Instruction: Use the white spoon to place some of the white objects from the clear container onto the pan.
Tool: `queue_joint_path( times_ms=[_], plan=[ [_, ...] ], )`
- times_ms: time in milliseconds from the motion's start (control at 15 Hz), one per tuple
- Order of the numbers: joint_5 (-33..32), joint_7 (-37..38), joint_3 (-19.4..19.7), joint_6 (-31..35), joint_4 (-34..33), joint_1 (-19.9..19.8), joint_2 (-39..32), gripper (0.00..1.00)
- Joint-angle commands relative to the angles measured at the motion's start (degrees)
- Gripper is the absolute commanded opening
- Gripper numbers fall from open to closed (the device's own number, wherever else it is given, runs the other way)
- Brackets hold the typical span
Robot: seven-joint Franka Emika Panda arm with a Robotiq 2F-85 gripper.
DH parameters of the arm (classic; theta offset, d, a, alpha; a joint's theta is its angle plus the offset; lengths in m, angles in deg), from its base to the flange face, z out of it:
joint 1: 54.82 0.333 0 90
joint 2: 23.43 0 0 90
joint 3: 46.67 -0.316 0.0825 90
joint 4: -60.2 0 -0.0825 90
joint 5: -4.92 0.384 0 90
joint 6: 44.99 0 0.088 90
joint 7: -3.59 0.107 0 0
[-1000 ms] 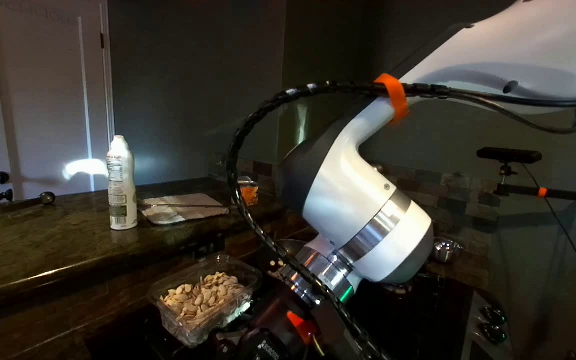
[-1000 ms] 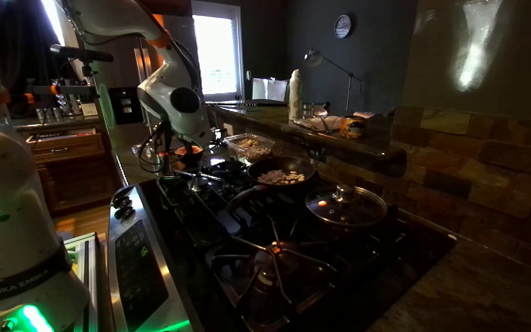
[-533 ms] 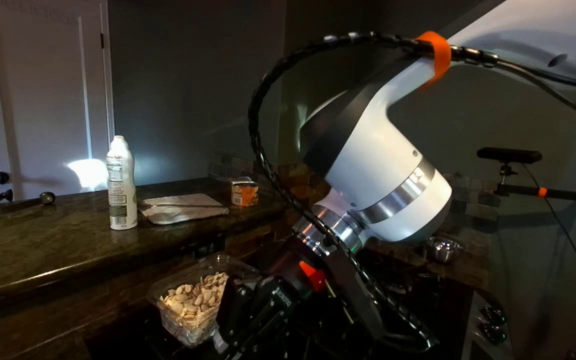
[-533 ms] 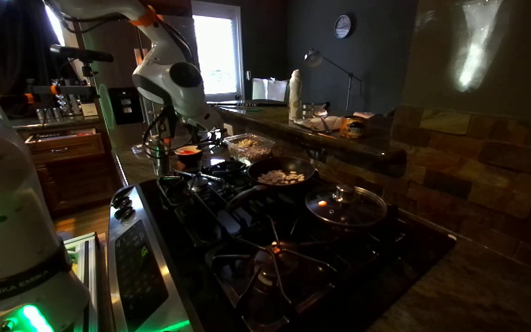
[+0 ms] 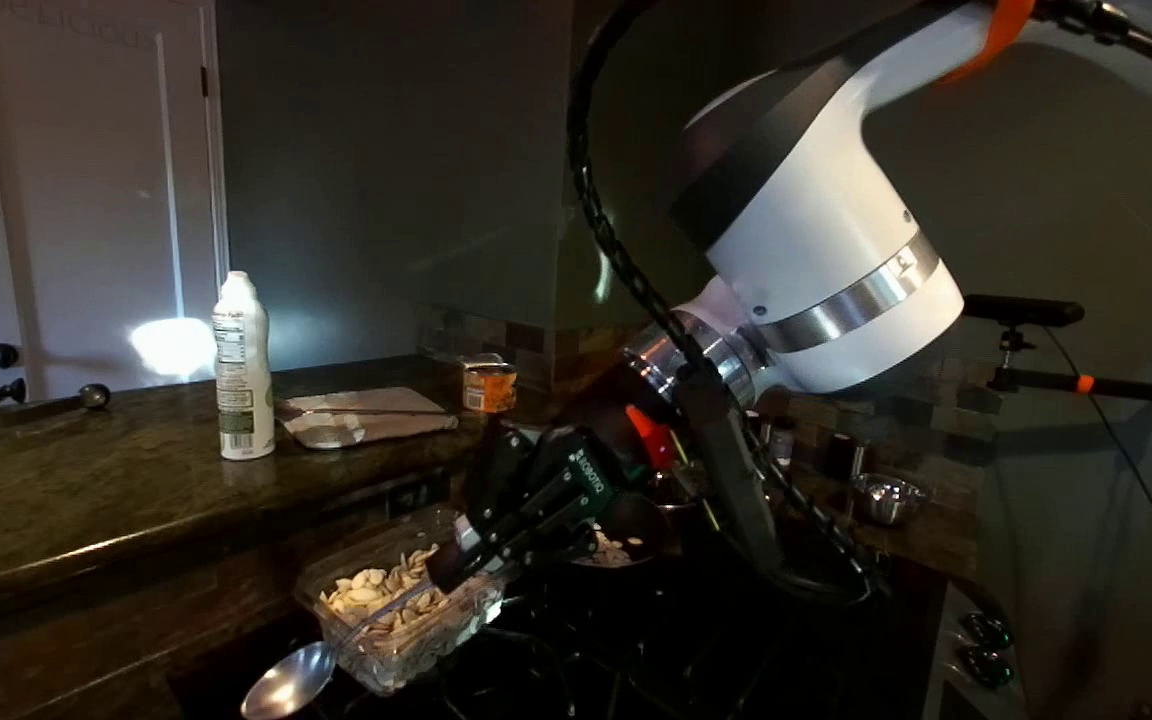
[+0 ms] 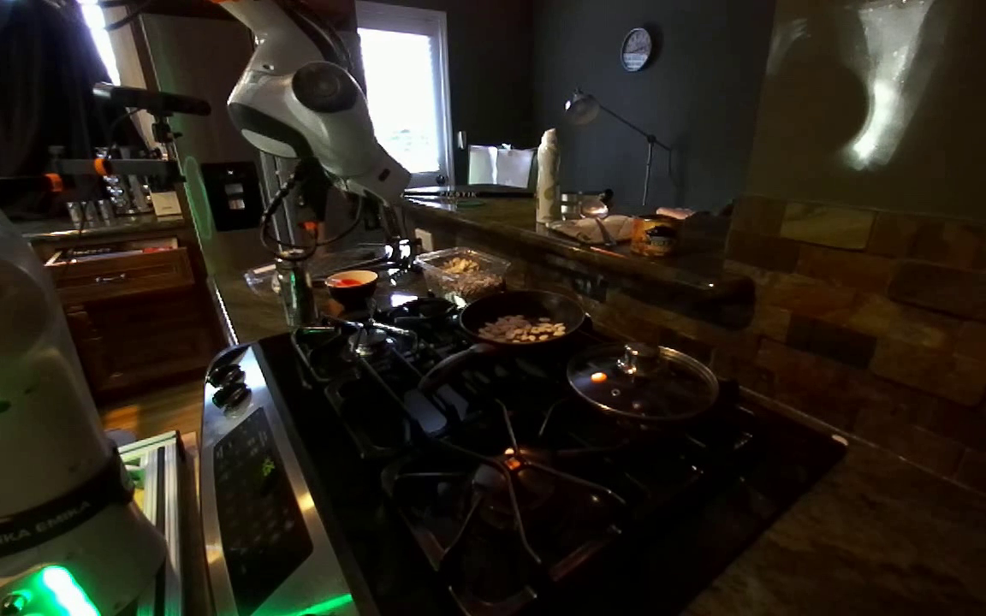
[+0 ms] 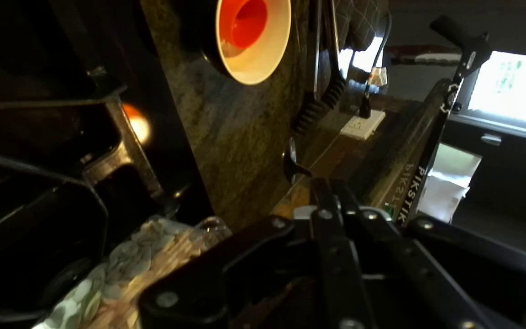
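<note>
My gripper (image 5: 443, 572) is shut on the handle of a spoon (image 5: 288, 682), which looks silvery and shiny here. The spoon points down and away from the fingers, and its bowl shows no pieces. In the wrist view my fingertips (image 7: 329, 183) are close together and the spoon bowl (image 7: 291, 167) shows beyond them. The clear container (image 5: 386, 665) with cream-white pieces (image 5: 366, 595) is beside the gripper. The spoon handle crosses in front of it in an exterior view. The dark pan (image 6: 537, 301) holds some white pieces (image 6: 523, 328) on the stove.
A glass-lidded pot (image 6: 643, 385) stands beside the pan. A bowl with red inside (image 6: 351, 287) and a tall metal cup (image 6: 294, 291) are near the stove's end. The raised counter (image 5: 106, 520) holds a white bottle (image 5: 244, 370), a paper towel (image 5: 406, 415) and a can (image 5: 489, 387).
The arm and gripper have risen, moving up and right in an exterior view. The spoon, not seen before, has come into view below the fingers. The container and pan have not moved.
</note>
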Motion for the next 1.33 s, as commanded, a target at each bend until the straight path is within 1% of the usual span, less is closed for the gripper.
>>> queue_joint_path(
  times_ms=[0, 67, 133, 200, 333, 400, 467, 667, 800, 933, 1000, 1200, 1267],
  plan=[
    [0.7, 1.3, 0.8, 5.7, 2.3, -2.1, 3.5, 0.01],
    [1.0, 1.3, 1.5, 6.5, 2.4, -2.8, 3.6, 0.01],
    [0.1, 2.2, 2.4, 5.9, 2.5, -3.4, 3.6, 0.01],
    [0.0, 0.7, 1.5, 5.6, 0.9, -2.6, 2.0, 0.04],
    [0.0, 0.7, 2.5, 5.6, 1.1, -3.5, 2.2, 0.04],
    [0.0, 0.8, 2.7, 5.6, 1.1, -3.6, 2.2, 0.01],
    [-0.1, 0.7, 2.4, 7.8, 0.7, -4.1, 1.8, 0.01],
    [-4.5, 1.3, 3.4, 9.9, 0.5, -6.3, 1.4, 0.01],
    [-10.3, 1.7, 5.3, 5.7, -0.4, -8.1, 0.1, 0.01],
    [-14.2, 1.5, 6.4, 3.8, -1.7, -9.3, -1.1, 0.01],
    [-16.9, 1.6, 7.0, 0.7, -2.1, -9.5, -1.8, 0.01],
    [-20.6, 0.7, 7.3, -2.7, -4.1, -9.9, -3.6, 0.01],
    [-23.2, 1.2, 8.2, -3.2, -4.8, -8.9, -4.3, 0.01]
  ],
)
